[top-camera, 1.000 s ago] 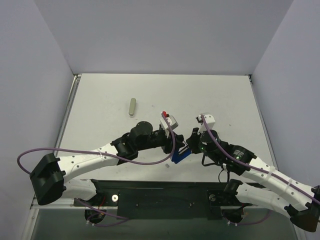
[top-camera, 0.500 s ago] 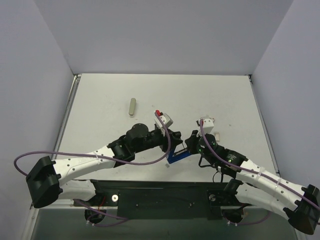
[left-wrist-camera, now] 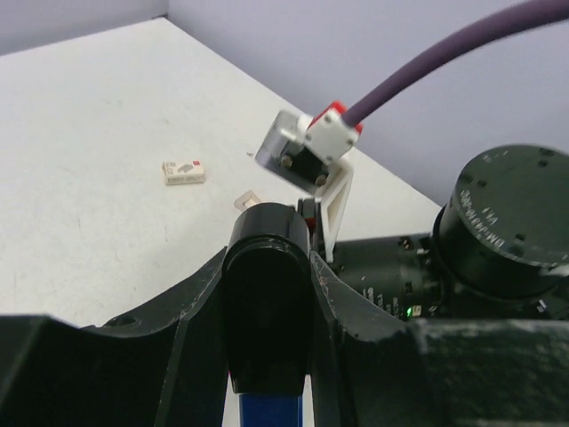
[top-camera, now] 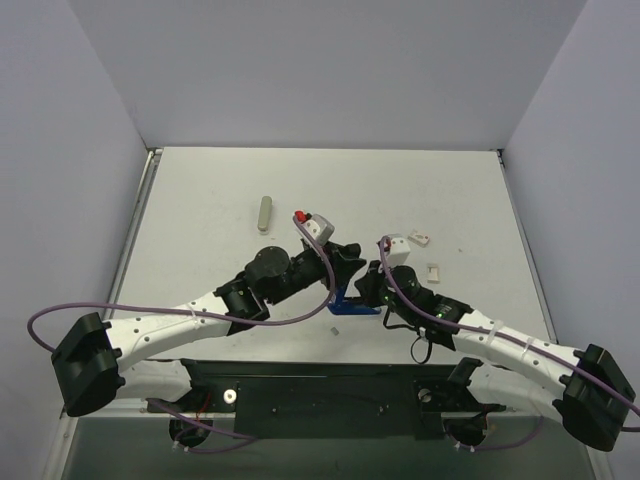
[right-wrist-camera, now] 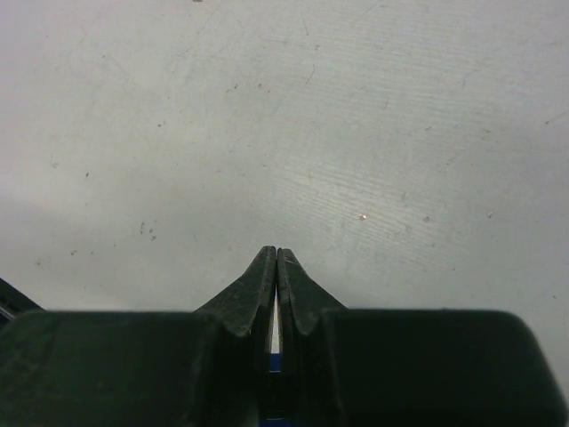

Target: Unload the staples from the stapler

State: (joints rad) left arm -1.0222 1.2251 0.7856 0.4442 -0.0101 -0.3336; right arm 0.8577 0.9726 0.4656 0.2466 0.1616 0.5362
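The stapler, blue with a black end, is held well above the table between my two grippers. My left gripper is shut on its black end, and blue shows below that end in the left wrist view. My right gripper is shut, fingertips together, with a thin blue and white part of the stapler pinched deep between the fingers. Three pale staple bits lie on the table: one at the right, also in the left wrist view, one nearer, and one by the stapler.
A small grey-olive bar lies on the table to the far left. Walls close the table on three sides. Both wrists crowd together at the table's near middle, with purple cables looping off them.
The left gripper has moved up and a little farther from the bases, and the right gripper has moved down, with the stapler, which has turned steeper. The right wrist's shift has uncovered two pale bits at the right.
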